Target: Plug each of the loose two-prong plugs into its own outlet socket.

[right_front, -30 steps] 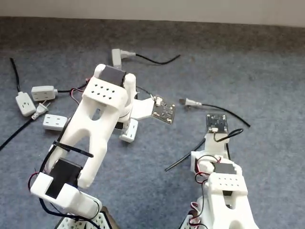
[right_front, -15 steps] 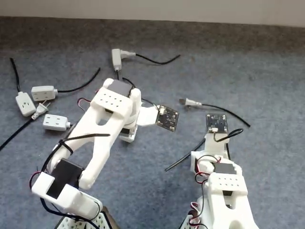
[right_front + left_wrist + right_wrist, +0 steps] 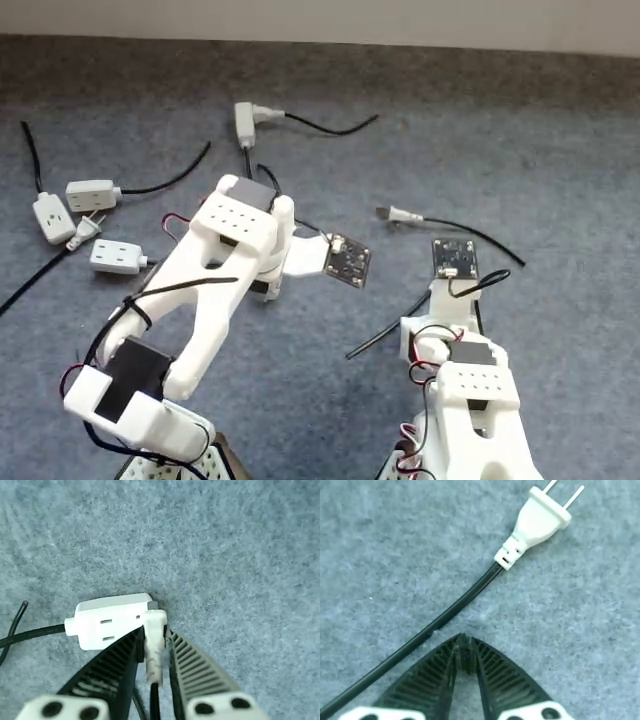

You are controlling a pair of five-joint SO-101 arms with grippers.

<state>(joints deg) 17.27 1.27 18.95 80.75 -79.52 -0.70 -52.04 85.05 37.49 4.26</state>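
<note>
The left arm (image 3: 215, 290) has drawn back and lower than a second ago. On the grey carpet (image 3: 240, 555), the left gripper (image 3: 154, 634) is clamped on a white two-prong plug (image 3: 154, 657) whose front touches a white plastic outlet block (image 3: 107, 622). The right gripper (image 3: 465, 650) is closed and empty, beside the black cord (image 3: 420, 637) of a second white two-prong plug (image 3: 537, 517).

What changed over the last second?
The left arm pulled back toward its base and slightly right in the high view, uncovering a black cable. Its hand is shut on a plug at an outlet block. The right arm, the sockets at the left and the loose plug stayed put.
</note>
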